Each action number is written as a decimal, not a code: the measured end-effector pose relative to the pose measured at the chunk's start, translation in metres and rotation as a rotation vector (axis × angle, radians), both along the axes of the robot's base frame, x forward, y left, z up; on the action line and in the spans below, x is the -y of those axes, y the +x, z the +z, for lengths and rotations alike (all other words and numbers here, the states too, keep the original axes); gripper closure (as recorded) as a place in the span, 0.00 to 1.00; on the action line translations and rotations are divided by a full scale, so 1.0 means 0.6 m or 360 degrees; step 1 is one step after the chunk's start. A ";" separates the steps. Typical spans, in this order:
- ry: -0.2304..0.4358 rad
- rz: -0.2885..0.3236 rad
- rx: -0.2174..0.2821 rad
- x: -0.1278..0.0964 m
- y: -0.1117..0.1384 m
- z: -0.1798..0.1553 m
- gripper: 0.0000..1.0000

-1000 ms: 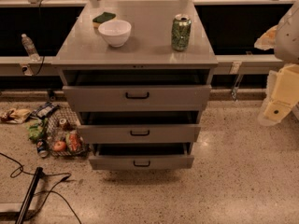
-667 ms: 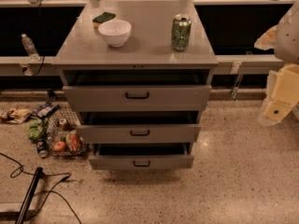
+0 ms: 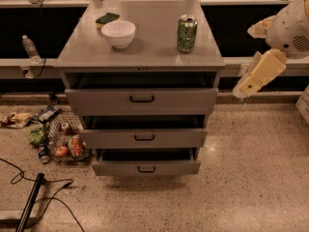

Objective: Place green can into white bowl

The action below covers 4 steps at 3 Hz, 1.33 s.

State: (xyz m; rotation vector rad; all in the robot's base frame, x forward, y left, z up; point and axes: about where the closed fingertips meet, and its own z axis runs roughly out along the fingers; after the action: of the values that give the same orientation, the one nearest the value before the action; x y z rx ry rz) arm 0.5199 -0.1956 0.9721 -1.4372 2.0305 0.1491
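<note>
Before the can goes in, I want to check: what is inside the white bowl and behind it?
The white bowl looks empty. Behind it lies a green sponge, partly covered by the rim. The gripper hangs right of the cabinet.

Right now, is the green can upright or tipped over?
Upright: the green can stands on its base on the cabinet top, silver lid up, right of the white bowl. The gripper hangs off to the cabinet's right.
</note>
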 end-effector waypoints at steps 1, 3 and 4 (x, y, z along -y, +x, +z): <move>0.0361 -0.0119 0.0081 -0.025 0.078 -0.046 0.00; 0.0470 -0.0368 0.0337 0.010 0.166 -0.037 0.00; 0.0596 -0.0374 0.0346 -0.006 0.204 -0.043 0.00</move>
State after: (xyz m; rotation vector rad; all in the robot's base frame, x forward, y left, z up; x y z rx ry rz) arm 0.6422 -0.1919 0.9465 -0.9362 1.8561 0.2472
